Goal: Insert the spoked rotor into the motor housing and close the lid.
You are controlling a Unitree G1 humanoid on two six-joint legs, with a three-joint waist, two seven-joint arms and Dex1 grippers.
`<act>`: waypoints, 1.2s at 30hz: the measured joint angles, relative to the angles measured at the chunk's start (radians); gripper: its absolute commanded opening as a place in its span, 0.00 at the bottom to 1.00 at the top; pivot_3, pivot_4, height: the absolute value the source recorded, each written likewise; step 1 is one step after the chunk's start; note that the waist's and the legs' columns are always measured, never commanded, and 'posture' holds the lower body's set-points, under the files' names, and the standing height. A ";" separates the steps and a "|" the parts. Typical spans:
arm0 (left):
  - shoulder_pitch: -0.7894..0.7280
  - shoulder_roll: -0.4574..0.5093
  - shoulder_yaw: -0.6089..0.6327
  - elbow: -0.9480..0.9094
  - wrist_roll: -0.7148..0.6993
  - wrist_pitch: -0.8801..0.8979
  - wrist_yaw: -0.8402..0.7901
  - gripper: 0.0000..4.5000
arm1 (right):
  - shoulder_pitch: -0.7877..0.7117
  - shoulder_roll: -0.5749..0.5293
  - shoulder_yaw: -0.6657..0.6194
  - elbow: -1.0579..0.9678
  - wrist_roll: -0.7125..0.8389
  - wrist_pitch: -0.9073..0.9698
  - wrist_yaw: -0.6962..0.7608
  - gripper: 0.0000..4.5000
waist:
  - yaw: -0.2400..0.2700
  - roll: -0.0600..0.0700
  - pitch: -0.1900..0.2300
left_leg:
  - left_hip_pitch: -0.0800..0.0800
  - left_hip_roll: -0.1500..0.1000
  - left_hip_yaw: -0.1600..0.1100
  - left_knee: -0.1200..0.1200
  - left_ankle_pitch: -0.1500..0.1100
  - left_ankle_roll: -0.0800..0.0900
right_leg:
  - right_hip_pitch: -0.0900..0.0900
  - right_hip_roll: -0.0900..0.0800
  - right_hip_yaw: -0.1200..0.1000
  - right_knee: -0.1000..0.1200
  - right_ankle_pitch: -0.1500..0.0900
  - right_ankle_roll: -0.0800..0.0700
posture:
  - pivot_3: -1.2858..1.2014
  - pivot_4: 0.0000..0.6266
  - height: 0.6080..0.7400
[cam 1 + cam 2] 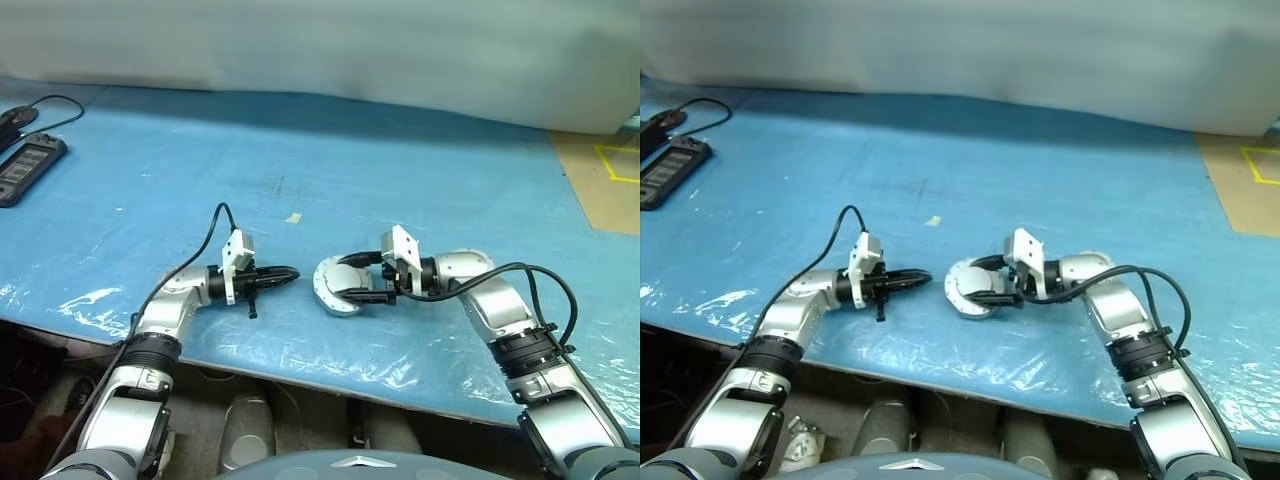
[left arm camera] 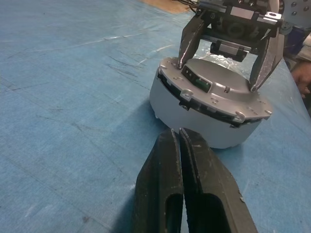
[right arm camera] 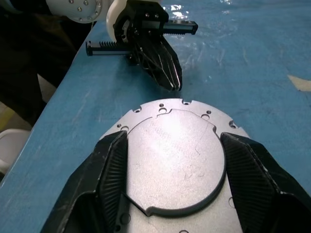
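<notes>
The motor housing [image 2: 194, 116], a round silver casing, stands on the blue table with the lid [image 3: 170, 160] lying plain grey face up on top of it. My right gripper [image 1: 345, 290] reaches over it from the right. Its two black fingers [image 3: 104, 179] press against opposite sides of the lid's raised centre, tips resting on the flange. A short way to the left, my left gripper [image 1: 290, 272] lies level and shut, empty, its tip [image 2: 177, 132] pointing at the housing's wall without touching it. The spoked rotor is hidden.
A black device [image 1: 30, 165] with a cable lies at the table's far left. A small scrap of tape [image 1: 293, 217] sits behind the grippers. A brown board [image 1: 605, 180] with yellow lines is at the far right. The table's front edge [image 1: 300, 370] runs just below both arms.
</notes>
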 measured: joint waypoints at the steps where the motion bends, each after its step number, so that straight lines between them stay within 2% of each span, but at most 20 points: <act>1: 0.000 0.000 0.000 0.000 0.000 0.000 0.000 0.02 | -0.001 -0.001 0.000 0.000 -0.002 -0.001 0.000 0.66 | 0.000 0.000 0.000 | 0.000 0.000 0.000 0.000 0.000 0.000 | 0.000 0.000 0.000 0.000 0.000 0.000 | 0.52 0.24 1.00; 14: -0.002 -0.013 -0.001 0.067 0.012 -0.055 -0.002 0.02 | -0.005 0.001 -0.002 0.006 -0.014 -0.022 -0.001 0.66 | -0.001 0.000 0.000 | 0.000 0.000 0.000 0.000 0.000 0.000 | 0.000 0.000 0.000 0.000 0.000 0.000 | 0.52 0.24 1.00; 17: -0.004 -0.014 -0.001 0.091 0.017 -0.078 -0.006 0.02 | -0.005 0.007 -0.009 0.005 0.002 0.011 -0.004 0.79 | 0.000 0.000 0.000 | 0.000 0.000 0.000 0.000 0.000 0.000 | 0.000 0.000 0.000 0.000 0.000 0.000 | 0.52 0.24 1.00; 20: -0.010 -0.014 -0.001 0.106 0.019 -0.092 -0.011 0.02 | -0.004 0.007 -0.011 0.005 0.002 0.020 -0.006 0.99 | 0.000 0.000 0.000 | 0.000 0.000 0.000 0.000 0.000 0.000 | 0.000 0.000 0.000 0.000 0.000 0.000 | 0.52 0.24 1.00; 36: -0.009 -0.015 -0.001 0.113 0.021 -0.113 -0.011 0.02 | 0.009 0.007 -0.009 0.005 -0.034 -0.034 -0.026 0.99 | 0.000 0.000 0.000 | 0.000 0.000 0.000 0.000 0.000 0.000 | 0.000 0.000 0.000 0.000 0.000 0.000 | 0.52 0.24 1.00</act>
